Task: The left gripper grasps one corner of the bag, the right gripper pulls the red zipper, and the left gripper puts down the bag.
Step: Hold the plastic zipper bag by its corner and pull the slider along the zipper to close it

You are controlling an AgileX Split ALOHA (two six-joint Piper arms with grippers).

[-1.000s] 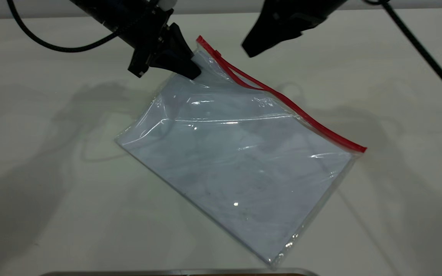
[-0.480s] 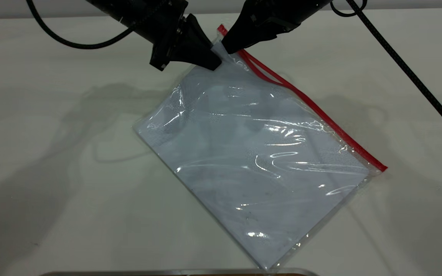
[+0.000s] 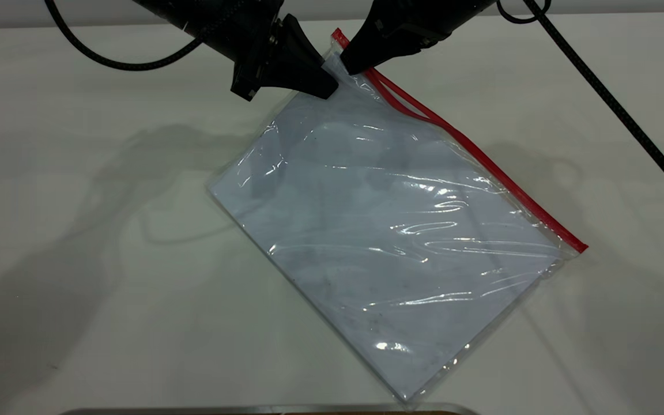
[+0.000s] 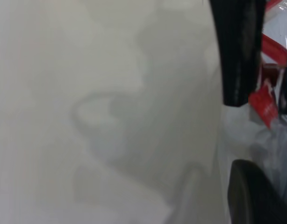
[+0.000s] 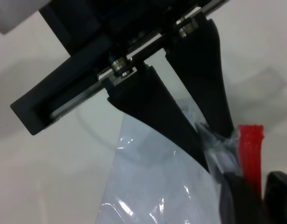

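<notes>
Bag corner (image 3: 335, 72) pinched between left gripper (image 3: 327, 87) fingers (image 5: 167, 116).

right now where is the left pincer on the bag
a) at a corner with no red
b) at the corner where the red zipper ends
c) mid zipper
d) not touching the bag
b: the left pincer pinches the raised corner of the bag beside the upper end of the red zipper, with the right pincer right next to it.
</notes>
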